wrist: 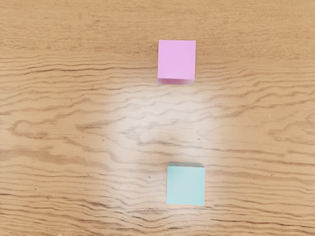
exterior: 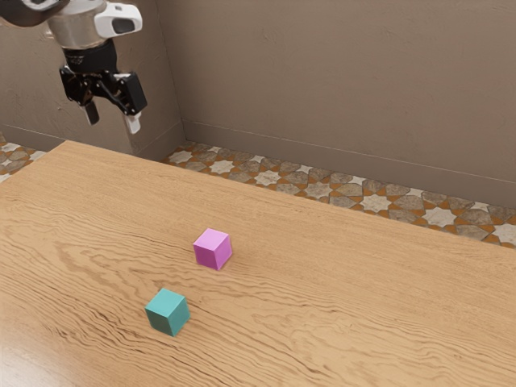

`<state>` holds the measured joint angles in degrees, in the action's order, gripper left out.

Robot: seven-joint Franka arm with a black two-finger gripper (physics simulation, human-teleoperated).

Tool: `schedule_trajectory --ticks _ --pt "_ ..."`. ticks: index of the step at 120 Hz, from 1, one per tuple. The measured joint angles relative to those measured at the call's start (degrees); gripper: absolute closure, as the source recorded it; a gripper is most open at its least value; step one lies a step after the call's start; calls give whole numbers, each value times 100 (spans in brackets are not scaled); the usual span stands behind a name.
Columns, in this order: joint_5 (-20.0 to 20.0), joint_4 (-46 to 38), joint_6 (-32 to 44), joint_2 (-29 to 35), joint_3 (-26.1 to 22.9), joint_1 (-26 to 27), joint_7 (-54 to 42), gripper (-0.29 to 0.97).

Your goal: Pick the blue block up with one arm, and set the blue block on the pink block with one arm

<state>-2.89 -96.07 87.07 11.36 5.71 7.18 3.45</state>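
A teal-blue block (exterior: 168, 311) rests on the wooden table near its front edge. A pink block (exterior: 213, 248) sits a short way behind it, toward the exterior view's right, with a gap between the two. My gripper (exterior: 111, 118) hangs high above the table's far left corner, open, with nothing between its fingers, far from both blocks. Looking straight down, the wrist view shows the blue block (wrist: 185, 184) and the pink block (wrist: 176, 59) lying apart on the wood.
The wooden table (exterior: 347, 306) stretches wide around both blocks. Beyond its far edge is a patterned tile floor (exterior: 363, 197) and a brown wall (exterior: 339, 72).
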Motion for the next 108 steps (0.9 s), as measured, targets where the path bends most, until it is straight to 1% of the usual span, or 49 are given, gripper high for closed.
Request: schedule_trajectory --ticks 18,28,34,48,58,66,72,83,90,108 --pt "-24 -63 79 5 -2 -16 122 0" --pt "-275 -119 187 47 24 -131 184 0" --pt "-344 -174 240 29 30 -193 227 0" --pt "-411 -730 428 -65 29 -225 373 0" --pt "-406 -1432 974 -202 34 -233 463 0" --pt "-322 -1780 1425 -435 35 -248 525 0" --pt "-243 -2167 1827 -517 35 -251 565 0" --pt "-105 -2593 2462 -705 30 -255 612 0" --pt "61 -2954 2929 -759 27 -254 592 0" --pt "484 -3445 3863 -993 0 -225 548 0"
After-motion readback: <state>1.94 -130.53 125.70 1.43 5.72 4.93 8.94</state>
